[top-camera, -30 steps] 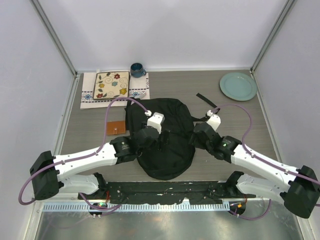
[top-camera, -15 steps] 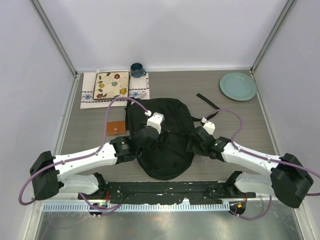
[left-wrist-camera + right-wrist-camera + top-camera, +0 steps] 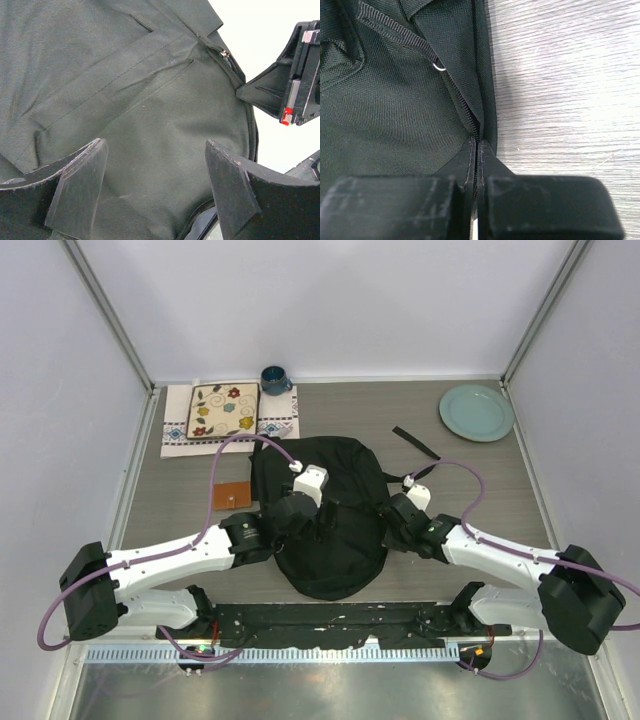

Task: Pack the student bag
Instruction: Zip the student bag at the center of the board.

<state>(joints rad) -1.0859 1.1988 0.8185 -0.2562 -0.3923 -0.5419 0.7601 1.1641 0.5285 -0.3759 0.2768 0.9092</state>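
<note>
Unzipping in hand, I judge: the bag [image 3: 330, 560] lies on the tabletop [image 3: 180, 510] beneath my left fingers [image 3: 80, 190], spread wide, while my right fingers [image 3: 461, 167] press together at its zip [image 3: 462, 107], which next needs a steady drag.

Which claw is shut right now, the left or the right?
The right claw: its tips are pressed together at the zipper edge of the student bag. The left claw gapes wide above the bag's fabric.
</note>
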